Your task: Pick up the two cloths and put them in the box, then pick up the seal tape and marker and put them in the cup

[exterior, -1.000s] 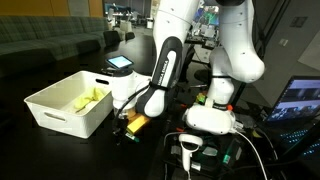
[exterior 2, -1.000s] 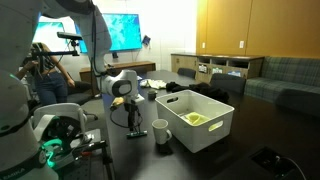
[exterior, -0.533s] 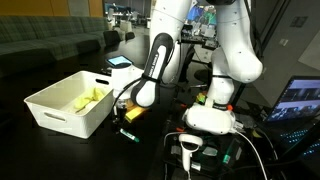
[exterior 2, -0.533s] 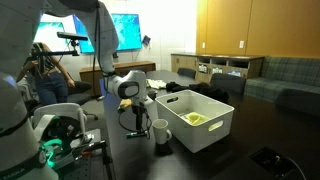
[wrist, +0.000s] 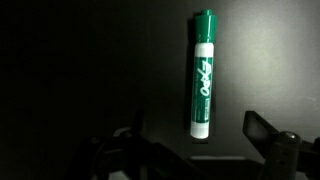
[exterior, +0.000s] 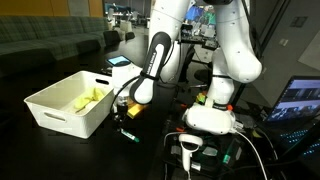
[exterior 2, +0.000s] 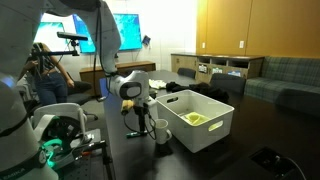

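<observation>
Gripper (wrist: 193,142) has its jaws wide, nothing held, and hangs over the marker (wrist: 203,75). The marker lies flat on the dark table (wrist: 80,70), just past the fingertips in the wrist view and right of the box (exterior: 60,118). It looks light and rigid, with a smooth round plastic barrel, so it will probably roll or squirt out if pinched off-centre. Best hold is mid-barrel below the green cap, fingers square to the long axis. The cup (exterior 2: 160,130) looks sturdy and stable.
</observation>
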`<state>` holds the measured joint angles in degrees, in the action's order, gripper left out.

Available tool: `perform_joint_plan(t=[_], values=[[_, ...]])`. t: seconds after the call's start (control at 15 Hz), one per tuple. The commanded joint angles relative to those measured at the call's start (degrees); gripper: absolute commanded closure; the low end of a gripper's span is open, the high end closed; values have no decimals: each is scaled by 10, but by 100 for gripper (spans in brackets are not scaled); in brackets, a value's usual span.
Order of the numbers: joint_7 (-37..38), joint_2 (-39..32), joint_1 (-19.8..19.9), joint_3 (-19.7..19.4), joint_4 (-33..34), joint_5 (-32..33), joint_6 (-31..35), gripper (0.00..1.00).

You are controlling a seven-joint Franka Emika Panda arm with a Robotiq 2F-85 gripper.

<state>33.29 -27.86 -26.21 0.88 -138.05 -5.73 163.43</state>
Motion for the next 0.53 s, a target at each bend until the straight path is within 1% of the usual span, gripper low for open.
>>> perform_joint_plan(t=[0.0, 0.47], values=[[-32, 2, 11, 13, 4, 8, -9, 0], [-69, -16, 22, 37, 20, -3, -17, 0]])
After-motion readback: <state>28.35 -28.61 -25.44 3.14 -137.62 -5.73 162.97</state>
